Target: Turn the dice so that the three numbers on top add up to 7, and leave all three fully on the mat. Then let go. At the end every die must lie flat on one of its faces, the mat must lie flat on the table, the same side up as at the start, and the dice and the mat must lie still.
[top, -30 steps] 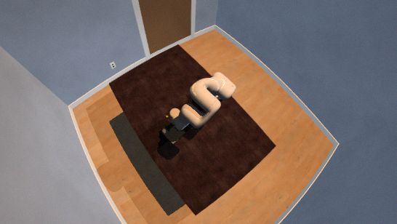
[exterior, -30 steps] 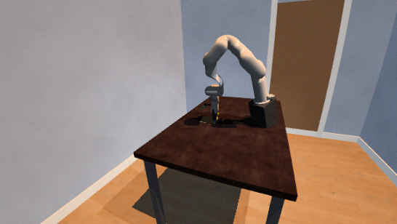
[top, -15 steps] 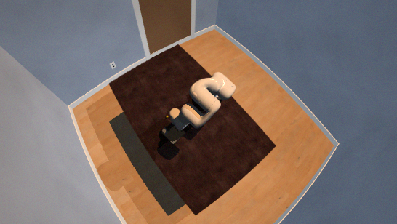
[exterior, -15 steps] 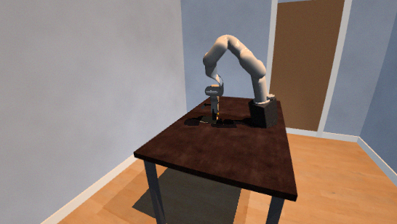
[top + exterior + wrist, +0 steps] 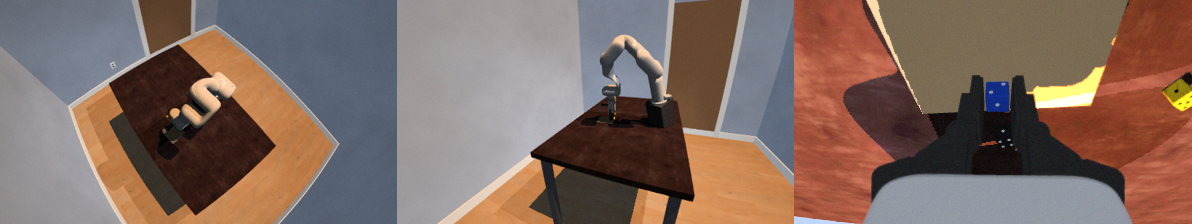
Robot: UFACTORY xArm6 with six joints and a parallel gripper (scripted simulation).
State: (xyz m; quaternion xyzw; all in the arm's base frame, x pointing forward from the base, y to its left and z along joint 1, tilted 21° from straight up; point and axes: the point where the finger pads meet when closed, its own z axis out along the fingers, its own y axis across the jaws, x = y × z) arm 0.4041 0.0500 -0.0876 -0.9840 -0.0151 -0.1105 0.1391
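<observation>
In the wrist view a blue die [image 5: 997,96] with two white pips facing the camera rests on the tan mat [image 5: 994,45], close to the mat's near edge. My gripper [image 5: 997,90] [image 5: 611,117] straddles it, with the fingers standing slightly apart from its sides, open and low over the mat. A dark die [image 5: 1004,138] with white pips lies in shadow between the finger bases, nearer the camera; I cannot tell whether it is on the mat. A yellow die [image 5: 1179,93] [image 5: 166,116] lies on the bare table to the right, off the mat.
The dark brown table [image 5: 225,153] [image 5: 630,156] carries the arm's base block [image 5: 660,113] at its far end. The arm [image 5: 207,96] hides most of the mat in the overhead view. Walls and a door stand behind the table.
</observation>
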